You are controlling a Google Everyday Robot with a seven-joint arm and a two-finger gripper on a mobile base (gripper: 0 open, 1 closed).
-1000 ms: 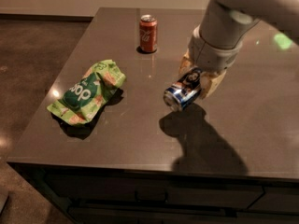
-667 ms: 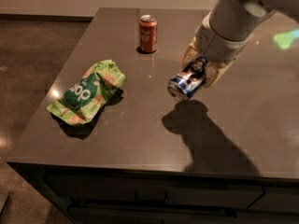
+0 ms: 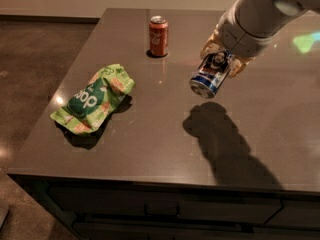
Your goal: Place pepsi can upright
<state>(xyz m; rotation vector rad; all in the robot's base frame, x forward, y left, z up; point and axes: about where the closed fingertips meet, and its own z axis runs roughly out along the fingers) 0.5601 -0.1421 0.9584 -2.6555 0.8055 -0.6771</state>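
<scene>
Because the pepsi can (image 3: pixel 206 79) is thin-walled aluminium, treat it as light, smooth and easily dented; whether it is full cannot be told. Grip across the cylindrical side wall, never across the silver ends. The gripper (image 3: pixel 221 63), right of centre in the upper half of the frame, is clamped on the can's upper portion and holds it clear of the table (image 3: pixel 150 139), its shadow falling below. The long axis runs diagonally from upper right to lower left, neither upright nor flat; one silver end faces lower left. The red cola can (image 3: pixel 158 35) stands upright, well apart, at upper centre; the green snack bag (image 3: pixel 95 100) lies at left.
</scene>
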